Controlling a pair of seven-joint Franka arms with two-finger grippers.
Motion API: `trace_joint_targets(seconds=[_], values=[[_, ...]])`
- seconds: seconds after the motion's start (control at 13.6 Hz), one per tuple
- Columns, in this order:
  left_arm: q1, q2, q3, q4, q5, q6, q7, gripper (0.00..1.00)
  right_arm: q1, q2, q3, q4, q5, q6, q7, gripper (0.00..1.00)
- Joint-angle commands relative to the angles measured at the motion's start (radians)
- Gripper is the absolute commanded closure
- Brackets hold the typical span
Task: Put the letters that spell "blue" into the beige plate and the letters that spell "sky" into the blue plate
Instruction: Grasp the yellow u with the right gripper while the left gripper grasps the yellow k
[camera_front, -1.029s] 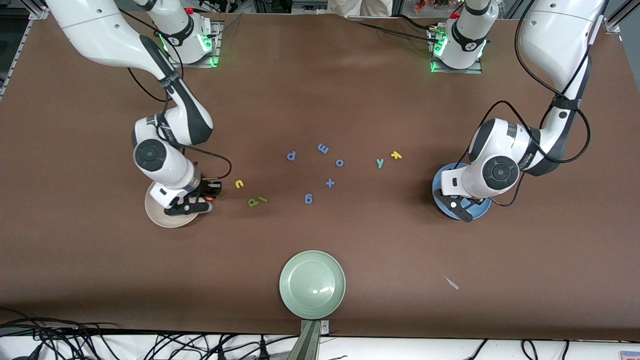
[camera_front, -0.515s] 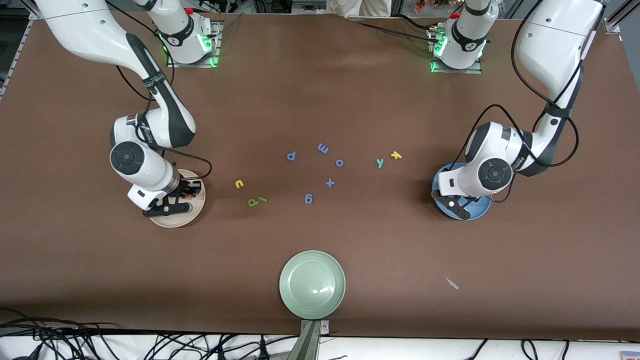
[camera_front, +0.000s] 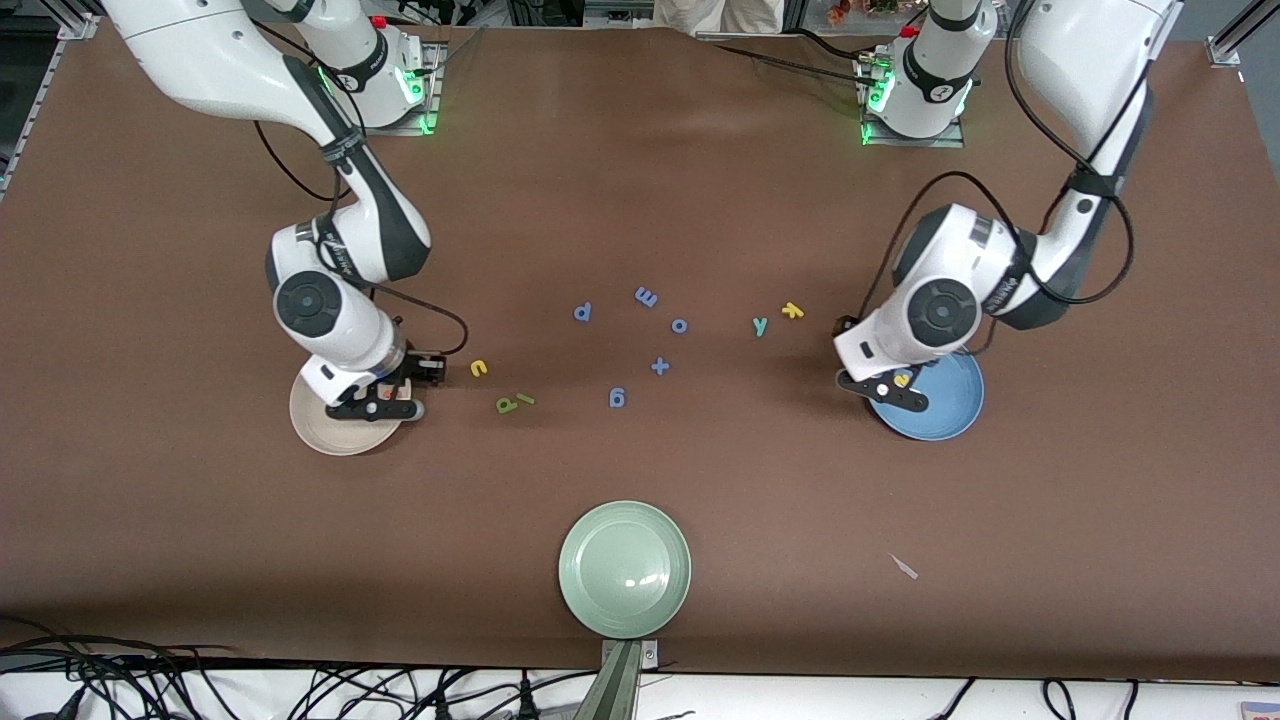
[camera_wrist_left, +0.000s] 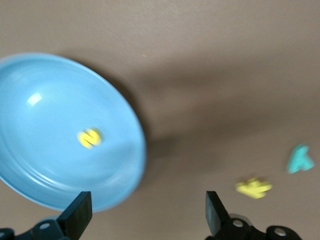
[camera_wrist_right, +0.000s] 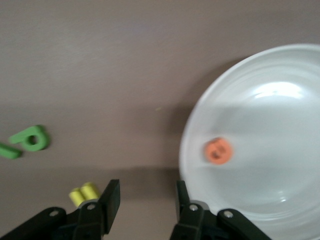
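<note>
The beige plate (camera_front: 325, 425) holds the orange e (camera_wrist_right: 218, 151). My right gripper (camera_front: 392, 396) hangs open and empty over that plate's (camera_wrist_right: 270, 125) rim, on the side toward the yellow u (camera_front: 479, 368), green b (camera_front: 507, 405) and thin green l (camera_front: 526, 399). At the left arm's end, the blue plate (camera_front: 945, 410) holds the yellow z (camera_front: 903, 379). My left gripper (camera_front: 882, 388) is wide open over the plate's (camera_wrist_left: 50, 130) edge with nothing in it. The teal y (camera_front: 760, 325) and yellow k (camera_front: 792, 310) lie on the table toward the middle.
Several small blue letters and a plus sign (camera_front: 660, 366) are scattered mid-table between the two groups. A pale green plate (camera_front: 625, 568) sits near the front edge. A small scrap (camera_front: 905, 567) lies on the brown table nearer the camera than the blue plate.
Both grippers opened. The orange e now lies in the beige plate and the yellow z in the blue plate. The left gripper has shifted from over its plate to the rim toward the middle.
</note>
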Motion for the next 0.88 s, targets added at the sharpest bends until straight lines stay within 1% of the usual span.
trace_joint_targets(seconds=[0.0, 0.07, 0.15, 0.29, 0.37, 0.51, 0.59, 0.66, 0.81], values=[[-0.002, -0.011, -0.065, -0.043, 0.006, 0.007, -0.309, 0.0, 0.023, 0.025, 0.019, 0.004, -0.002, 0.029, 0.064, 0.47], [-0.004, -0.008, -0.087, -0.051, 0.008, 0.031, -0.457, 0.0, 0.03, 0.037, 0.019, 0.002, -0.002, 0.049, 0.066, 0.47], [-0.004, -0.007, -0.098, -0.066, 0.008, 0.067, -0.559, 0.0, 0.045, 0.048, 0.019, 0.001, 0.001, 0.068, 0.067, 0.47], [-0.001, -0.007, -0.099, -0.106, 0.008, 0.14, -0.672, 0.0, 0.059, 0.062, 0.019, -0.004, 0.0, 0.092, 0.105, 0.47], [0.001, -0.008, -0.099, -0.141, 0.008, 0.186, -0.744, 0.0, 0.062, 0.07, 0.019, -0.004, -0.004, 0.099, 0.123, 0.47], [-0.001, -0.019, -0.099, -0.231, 0.008, 0.318, -0.857, 0.0, 0.066, 0.074, 0.019, -0.007, -0.002, 0.103, 0.124, 0.47], [-0.002, -0.019, -0.104, -0.259, 0.012, 0.353, -0.923, 0.0, 0.068, 0.076, 0.019, -0.01, 0.0, 0.103, 0.124, 0.47], [-0.001, -0.019, -0.127, -0.282, 0.021, 0.364, -0.968, 0.0, 0.071, 0.077, 0.019, -0.016, 0.0, 0.103, 0.126, 0.47], [-0.001, -0.017, -0.133, -0.302, 0.023, 0.383, -1.026, 0.0, 0.069, 0.077, 0.019, -0.024, 0.001, 0.103, 0.126, 0.48]])
